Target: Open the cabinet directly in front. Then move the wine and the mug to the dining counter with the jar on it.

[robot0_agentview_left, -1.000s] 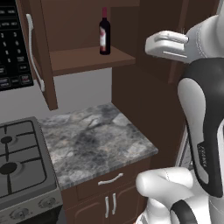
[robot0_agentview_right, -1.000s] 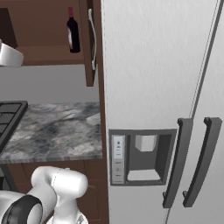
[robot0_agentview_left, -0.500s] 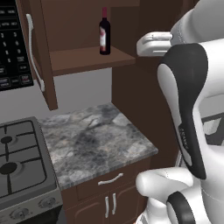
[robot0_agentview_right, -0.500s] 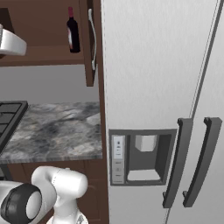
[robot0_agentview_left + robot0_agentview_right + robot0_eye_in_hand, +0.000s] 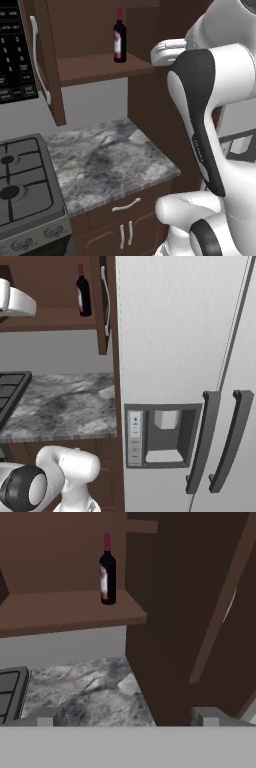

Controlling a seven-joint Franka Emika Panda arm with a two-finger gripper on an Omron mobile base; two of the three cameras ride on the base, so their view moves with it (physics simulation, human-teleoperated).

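We see the slim dark glass wine bottle with a whitish label (image 5: 119, 36) standing upright on the shelf of the open dark brown wooden wall cabinet (image 5: 95, 67). Our hand (image 5: 127, 717) is well apart from it, below and right, fingers spread wide, holding nothing, above the grey marbled counter (image 5: 107, 160)

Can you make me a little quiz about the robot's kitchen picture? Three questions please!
1. True or false: the cabinet doors are open.
2. What stands on the cabinet shelf? A) a teapot B) the wine C) a bowl
3. Fill in: beside the grey counter sits a ____ with burners.

Key: 1 true. 2 B. 3 stove.
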